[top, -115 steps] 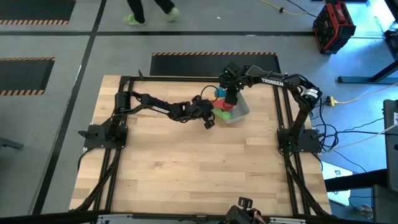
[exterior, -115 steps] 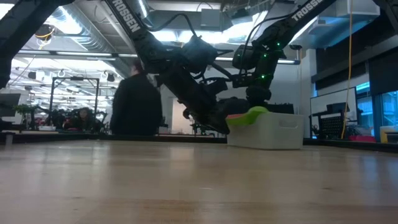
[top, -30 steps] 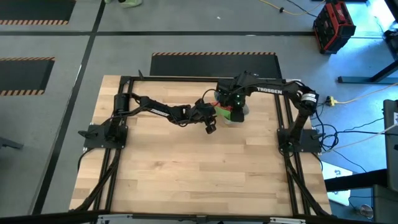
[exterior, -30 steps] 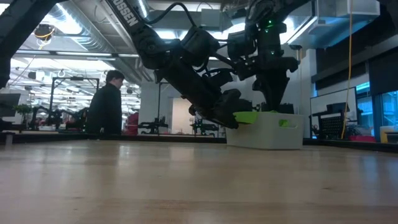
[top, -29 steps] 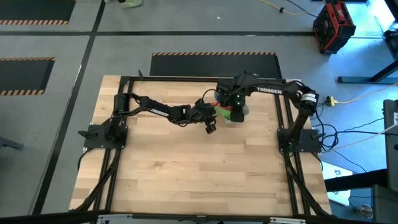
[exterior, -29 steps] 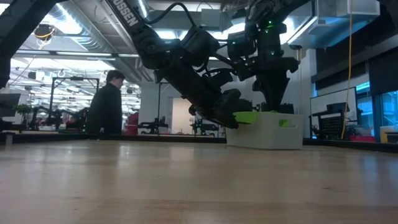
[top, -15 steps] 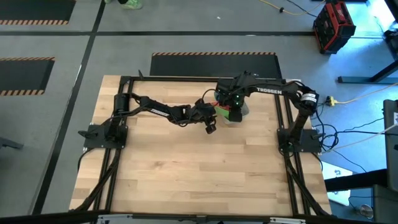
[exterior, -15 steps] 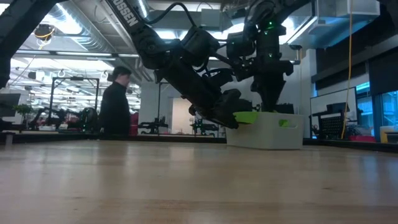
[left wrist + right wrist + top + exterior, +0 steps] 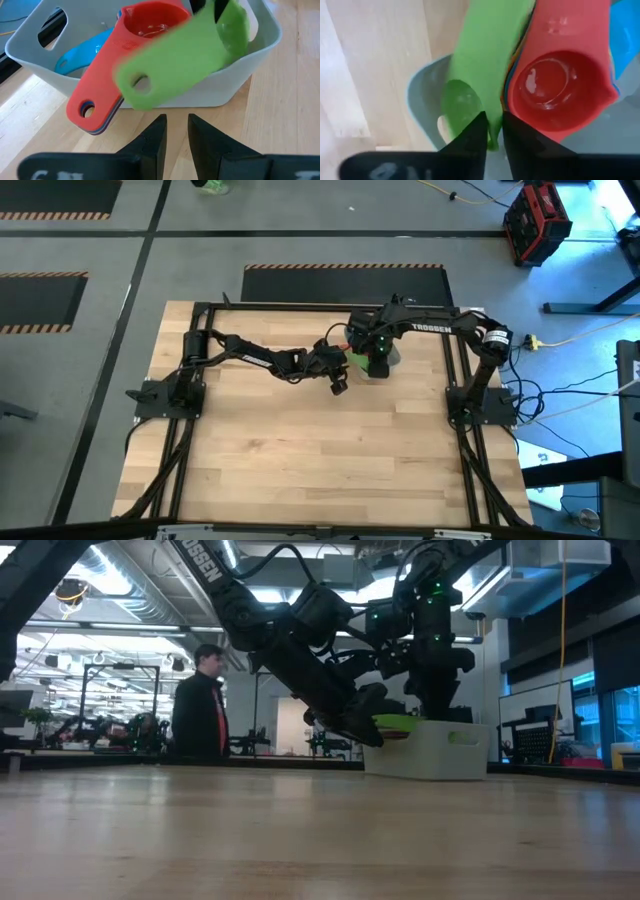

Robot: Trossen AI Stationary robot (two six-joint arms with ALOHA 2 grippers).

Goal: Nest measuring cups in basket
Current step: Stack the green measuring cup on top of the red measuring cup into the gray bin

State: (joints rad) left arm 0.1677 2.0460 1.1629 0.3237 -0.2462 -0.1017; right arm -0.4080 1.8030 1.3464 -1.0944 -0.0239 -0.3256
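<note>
Workshop floor all round; butcher-block table [image 9: 300, 450] with a wide bare stretch toward 6 o'clock in the high view. A person [image 9: 203, 705] stands far behind the table in the low view.

Basket [image 9: 235, 85] sits near the table's 12–1 o'clock edge. Inside: red cup [image 9: 150, 27] on top of a nested stack, purple and other colours showing beneath its handle, light blue cup [image 9: 82, 52] loose beside it. Green cup [image 9: 200, 50] is over the basket's near wall, its flat handle sticking out past the rim.

Right gripper [image 9: 490, 131] is down over the basket, fingers pinched narrow on the green cup's wall. Left gripper [image 9: 175, 131] waits just outside the basket at roughly 9 o'clock of it, fingers close together with a slim gap, holding nothing.

Handling, judged: cups look light, stiff, smooth plastic, likely slippery. Best hold seems the bowl rim or the flat handle. Basket is light too and could slide if nudged.

Clearance: tight between both wrists and the basket wall; open room lies toward 6 o'clock.
</note>
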